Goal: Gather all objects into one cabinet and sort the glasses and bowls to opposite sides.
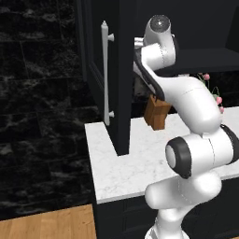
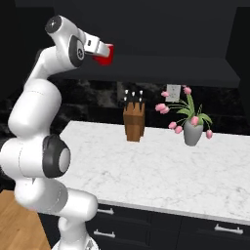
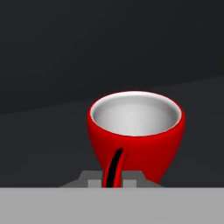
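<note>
The claw (image 2: 103, 52), pinching a red cup (image 2: 106, 54) by its handle, holds it at the cabinet (image 2: 161, 44), so setting it to one side of the shelf (image 2: 195, 73) looks next.

The arm (image 1: 186, 100) is made of smooth, glossy white shells, each segment rounded and swollen like a capsule. Between the segments sit dark grey to black rings that mark the joints; one such band (image 1: 179, 158) wraps the elbow in the left base view, and another (image 2: 52, 156) shows as a broad dark disc with a paler grey face in the right base view. The topmost joint ends in a shiny dark grey cap (image 1: 160, 22). Near the wrist the casing turns flatter and light grey, with a squared block (image 2: 94, 46). In the hand view, the claw (image 3: 113, 168) has small grey stepped finger mounts.
</note>
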Available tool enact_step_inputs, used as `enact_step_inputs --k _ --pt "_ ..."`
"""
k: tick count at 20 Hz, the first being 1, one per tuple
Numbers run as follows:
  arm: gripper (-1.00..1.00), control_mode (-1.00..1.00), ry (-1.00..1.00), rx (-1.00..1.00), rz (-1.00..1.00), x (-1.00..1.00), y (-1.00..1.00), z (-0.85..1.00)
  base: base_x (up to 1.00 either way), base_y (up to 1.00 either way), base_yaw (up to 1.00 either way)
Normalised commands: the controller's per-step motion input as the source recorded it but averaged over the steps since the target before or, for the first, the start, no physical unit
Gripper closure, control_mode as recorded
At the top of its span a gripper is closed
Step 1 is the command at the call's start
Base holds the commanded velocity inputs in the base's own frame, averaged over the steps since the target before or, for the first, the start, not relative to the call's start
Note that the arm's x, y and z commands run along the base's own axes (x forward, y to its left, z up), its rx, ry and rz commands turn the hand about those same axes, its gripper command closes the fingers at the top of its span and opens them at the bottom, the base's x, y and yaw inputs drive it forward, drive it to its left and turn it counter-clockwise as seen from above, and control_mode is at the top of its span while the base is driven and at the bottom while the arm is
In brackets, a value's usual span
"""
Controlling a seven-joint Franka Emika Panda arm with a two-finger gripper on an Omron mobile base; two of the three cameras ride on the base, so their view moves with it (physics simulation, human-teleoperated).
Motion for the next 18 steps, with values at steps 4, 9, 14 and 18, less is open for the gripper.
enact_step_inputs --k 4,9,14,18 --pt "1.00 -1.00 0.00 0.00 0.00 -0.57 0.00 0.05 0.00 0.00 0.00" --pt "1.00 -1.00 0.00 0.00 0.00 -0.56 0.00 0.08 0.00 0.00 0.00" --pt "1.00 -1.00 -0.01 0.00 0.05 -0.67 -0.02 0.15 0.00 0.00 0.00" --pt "1.00 -1.00 -0.02 0.00 0.09 -0.59 0.00 0.09 0.00 0.00 0.00"
